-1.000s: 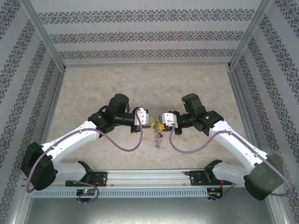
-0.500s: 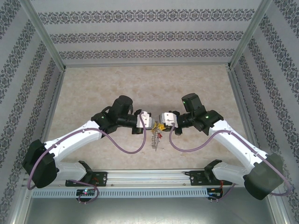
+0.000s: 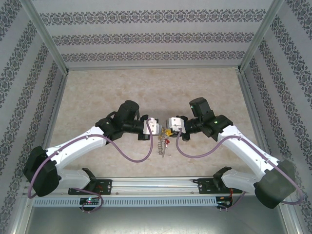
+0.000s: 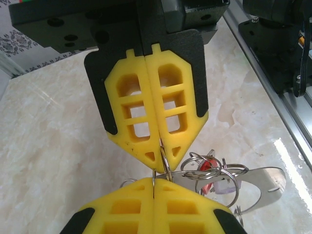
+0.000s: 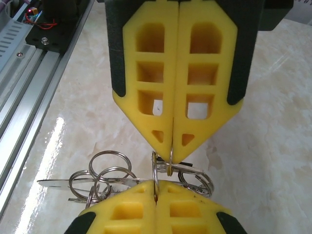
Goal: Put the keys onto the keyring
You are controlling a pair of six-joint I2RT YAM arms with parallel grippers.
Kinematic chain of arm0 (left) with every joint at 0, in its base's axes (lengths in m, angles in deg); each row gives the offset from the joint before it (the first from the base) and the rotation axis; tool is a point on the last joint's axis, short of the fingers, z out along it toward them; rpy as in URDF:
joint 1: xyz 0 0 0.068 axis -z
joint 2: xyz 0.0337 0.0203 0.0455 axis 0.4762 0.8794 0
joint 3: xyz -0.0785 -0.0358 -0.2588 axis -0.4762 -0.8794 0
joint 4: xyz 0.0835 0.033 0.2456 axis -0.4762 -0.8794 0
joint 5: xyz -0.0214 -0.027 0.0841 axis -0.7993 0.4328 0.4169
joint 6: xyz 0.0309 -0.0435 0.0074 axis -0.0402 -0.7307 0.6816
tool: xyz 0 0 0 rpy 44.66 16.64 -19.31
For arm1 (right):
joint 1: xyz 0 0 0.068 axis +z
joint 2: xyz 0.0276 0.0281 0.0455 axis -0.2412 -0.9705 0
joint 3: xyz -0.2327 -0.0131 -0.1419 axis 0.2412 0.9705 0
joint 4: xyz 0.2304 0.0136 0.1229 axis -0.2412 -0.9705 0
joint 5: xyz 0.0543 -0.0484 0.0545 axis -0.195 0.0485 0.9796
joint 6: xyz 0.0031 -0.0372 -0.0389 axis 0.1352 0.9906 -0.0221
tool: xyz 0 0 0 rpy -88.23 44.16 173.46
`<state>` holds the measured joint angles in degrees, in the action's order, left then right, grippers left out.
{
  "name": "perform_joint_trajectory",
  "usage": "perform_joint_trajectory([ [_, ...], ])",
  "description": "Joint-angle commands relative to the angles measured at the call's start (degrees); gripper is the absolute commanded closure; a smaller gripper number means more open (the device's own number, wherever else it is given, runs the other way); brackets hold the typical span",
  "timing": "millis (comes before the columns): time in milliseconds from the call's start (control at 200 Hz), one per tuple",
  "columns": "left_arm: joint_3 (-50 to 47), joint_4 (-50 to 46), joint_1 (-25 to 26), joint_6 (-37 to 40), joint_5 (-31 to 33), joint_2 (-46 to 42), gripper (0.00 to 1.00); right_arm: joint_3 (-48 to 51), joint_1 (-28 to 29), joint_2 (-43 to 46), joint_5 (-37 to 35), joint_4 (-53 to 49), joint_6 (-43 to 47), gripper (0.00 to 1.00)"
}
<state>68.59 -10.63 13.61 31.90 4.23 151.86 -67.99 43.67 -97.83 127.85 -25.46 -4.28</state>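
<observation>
The left jaws and right jaws were both clenched tip to tip on the thin wire of the keyring (image 4: pixel 164 160) above the counter (image 3: pixel 97 92) (its red tag (image 4: pixel 208 165) dangling below), where an uneven pull could twist it free.

The left tool (image 4: pixel 153 184) has fingers of yellow plastic, matt and faintly grainy, moulded in open lattice cells. They are backed by matt black plastic. The right tool (image 4: pixel 160 146) facing it is made the same. Pinched at both tips, the keyring (image 4: pixel 165 161) is thin bright metal wire, polished and glinting. Just beside the tips hang a flat tab (image 4: pixel 265 181) of satin-grey metal and a glossy red tag (image 4: pixel 207 165). Under the tools the bench (image 4: pixel 58 146) looks like cream marble, smooth and glossy, with streaks of glare.
</observation>
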Motion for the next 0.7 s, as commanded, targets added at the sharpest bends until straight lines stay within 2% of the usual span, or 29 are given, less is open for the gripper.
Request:
perform_joint_trajectory([
  [0, 0.66, -1.2, 1.87, 3.5, 0.34, -1.69, 1.0, -1.98, -0.84, -0.3, 0.44, 1.74, -1.68, 1.0],
  [465, -1.02, -0.83, 4.48, 7.53, 4.58, -3.57, 1.0, -1.91, -2.09, -0.27, 0.84, 2.49, -3.22, 1.0],
  [699, -0.23, -4.09, 5.85, 10.06, 6.27, -2.5, 1.0, -1.69, -2.36, 0.19, 1.86, 3.06, -2.94, 1.0],
])
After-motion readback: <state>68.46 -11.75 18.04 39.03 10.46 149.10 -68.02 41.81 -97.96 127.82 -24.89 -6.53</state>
